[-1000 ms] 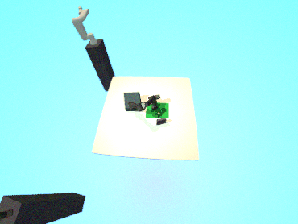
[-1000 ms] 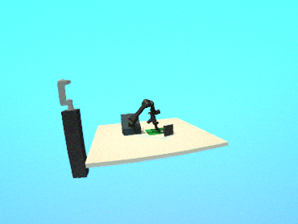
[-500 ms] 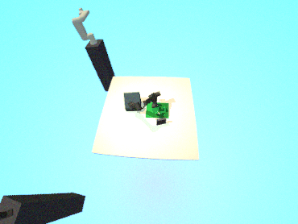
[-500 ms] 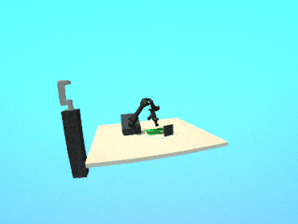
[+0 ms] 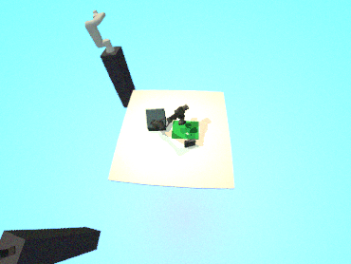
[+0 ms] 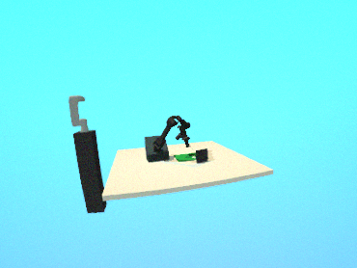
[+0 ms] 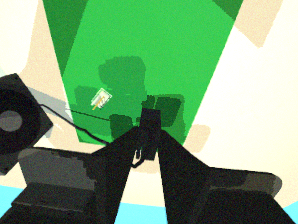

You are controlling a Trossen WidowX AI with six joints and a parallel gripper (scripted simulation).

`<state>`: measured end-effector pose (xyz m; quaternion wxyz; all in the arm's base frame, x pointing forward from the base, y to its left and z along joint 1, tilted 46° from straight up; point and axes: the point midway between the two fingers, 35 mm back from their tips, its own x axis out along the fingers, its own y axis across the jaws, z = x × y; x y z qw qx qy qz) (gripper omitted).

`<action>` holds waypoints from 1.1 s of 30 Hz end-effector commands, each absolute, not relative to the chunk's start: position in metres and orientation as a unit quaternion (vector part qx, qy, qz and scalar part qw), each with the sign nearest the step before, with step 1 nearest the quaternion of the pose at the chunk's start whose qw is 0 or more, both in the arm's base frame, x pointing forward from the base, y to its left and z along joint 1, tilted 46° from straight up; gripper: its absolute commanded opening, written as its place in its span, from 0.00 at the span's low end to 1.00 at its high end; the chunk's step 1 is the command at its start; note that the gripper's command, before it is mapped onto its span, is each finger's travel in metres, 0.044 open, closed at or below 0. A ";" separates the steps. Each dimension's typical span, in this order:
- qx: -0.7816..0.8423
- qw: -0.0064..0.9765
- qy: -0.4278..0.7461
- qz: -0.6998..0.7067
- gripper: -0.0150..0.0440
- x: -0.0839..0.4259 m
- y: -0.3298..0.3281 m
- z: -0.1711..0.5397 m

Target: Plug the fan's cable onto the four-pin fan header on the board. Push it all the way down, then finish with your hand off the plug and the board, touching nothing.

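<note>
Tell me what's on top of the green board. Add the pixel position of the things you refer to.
The green board (image 5: 178,135) (image 6: 180,158) (image 7: 165,30) carries a small white header (image 7: 103,100) with tan pins. Anything behind the gripper's fingers is covered.

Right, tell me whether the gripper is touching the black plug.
Touching: the wrist view shows the gripper shut with both fingertips against the sides of the plug.
</note>
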<state>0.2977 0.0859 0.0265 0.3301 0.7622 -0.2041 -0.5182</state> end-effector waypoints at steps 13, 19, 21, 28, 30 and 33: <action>0.800 0.183 -0.300 -0.486 0.25 0.300 0.091 0.030; 0.809 0.100 -0.353 -0.460 0.25 0.301 0.092 0.030; 0.810 0.072 -0.371 -0.450 0.25 0.302 0.092 0.030; 0.805 -0.024 -0.429 -0.409 0.25 0.304 0.092 0.030; 0.802 -0.052 -0.445 -0.396 0.25 0.304 0.092 0.030; 0.795 -0.092 -0.468 -0.375 0.25 0.305 0.092 0.030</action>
